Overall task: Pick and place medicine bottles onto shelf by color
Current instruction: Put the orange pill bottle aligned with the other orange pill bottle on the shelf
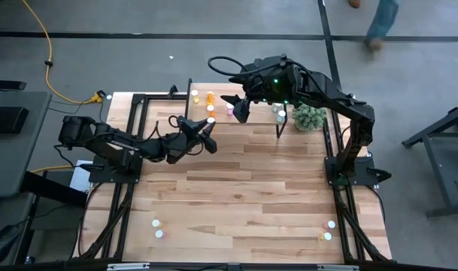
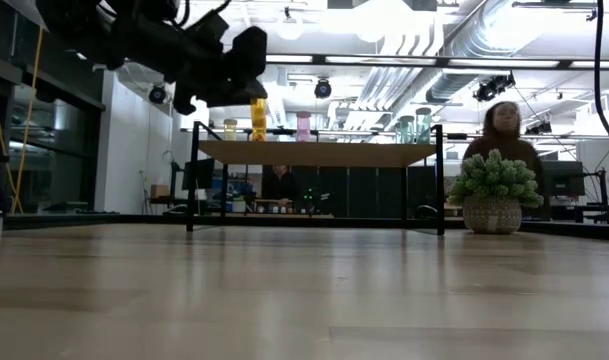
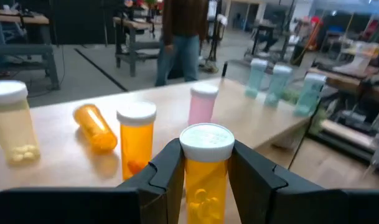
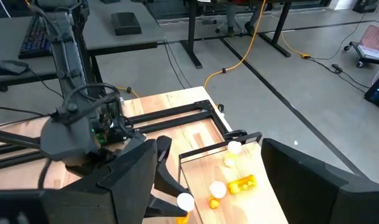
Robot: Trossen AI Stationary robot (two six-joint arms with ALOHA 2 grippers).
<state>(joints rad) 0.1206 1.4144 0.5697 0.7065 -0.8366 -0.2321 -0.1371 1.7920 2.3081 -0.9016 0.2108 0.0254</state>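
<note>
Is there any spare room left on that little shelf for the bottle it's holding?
Some. The left end effector grips an orange bottle. The shelf is crowded at one end with yellow and orange bottles, one orange bottle lying down. Bare wood remains between the pink bottle and the teal bottles.

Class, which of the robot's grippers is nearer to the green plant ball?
Right. The right gripper hangs over the shelf, nearer the plant ball; the left gripper is farther across, holding an orange bottle.

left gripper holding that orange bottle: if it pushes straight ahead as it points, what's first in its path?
Probably the pink bottle standing on the shelf, roughly ahead of the left gripper and its held orange bottle; depth is unclear.
</note>
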